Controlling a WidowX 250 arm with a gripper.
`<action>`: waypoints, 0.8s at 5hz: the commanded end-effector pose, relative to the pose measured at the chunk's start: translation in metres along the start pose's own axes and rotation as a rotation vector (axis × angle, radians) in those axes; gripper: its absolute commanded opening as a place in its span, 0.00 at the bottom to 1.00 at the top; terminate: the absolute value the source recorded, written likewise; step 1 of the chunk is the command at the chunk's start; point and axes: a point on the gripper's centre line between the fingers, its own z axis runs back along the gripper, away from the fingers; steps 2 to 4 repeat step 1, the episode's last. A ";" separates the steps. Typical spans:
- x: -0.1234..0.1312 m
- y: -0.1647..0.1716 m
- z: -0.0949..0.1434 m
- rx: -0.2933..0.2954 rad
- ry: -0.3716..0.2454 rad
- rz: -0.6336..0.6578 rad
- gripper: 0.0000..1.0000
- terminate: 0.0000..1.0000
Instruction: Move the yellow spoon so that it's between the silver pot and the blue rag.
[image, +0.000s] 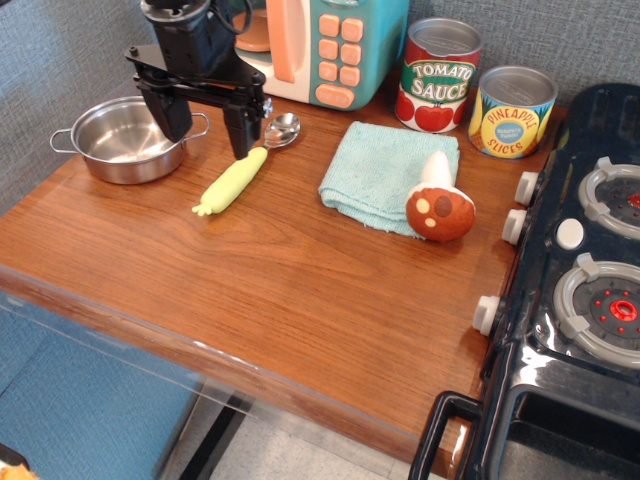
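Note:
The yellow spoon (236, 178) lies flat on the wooden table, its silver bowl toward the back and its pale yellow-green handle pointing front left. It lies between the silver pot (125, 139) at the left and the blue rag (387, 170) at the right. My black gripper (208, 125) hangs open and empty above the gap between the pot and the spoon's bowl, raised off the table, one finger over the pot's rim and the other just above the spoon's neck.
A brown-capped toy mushroom (439, 204) lies on the rag's right corner. A teal toy microwave (325, 45), a tomato sauce can (439, 75) and a pineapple can (511, 111) line the back. A black toy stove (585, 270) stands at the right.

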 end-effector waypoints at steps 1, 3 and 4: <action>0.006 -0.004 0.018 0.015 -0.066 -0.001 1.00 1.00; 0.006 -0.004 0.018 0.015 -0.066 -0.001 1.00 1.00; 0.006 -0.004 0.018 0.015 -0.066 -0.001 1.00 1.00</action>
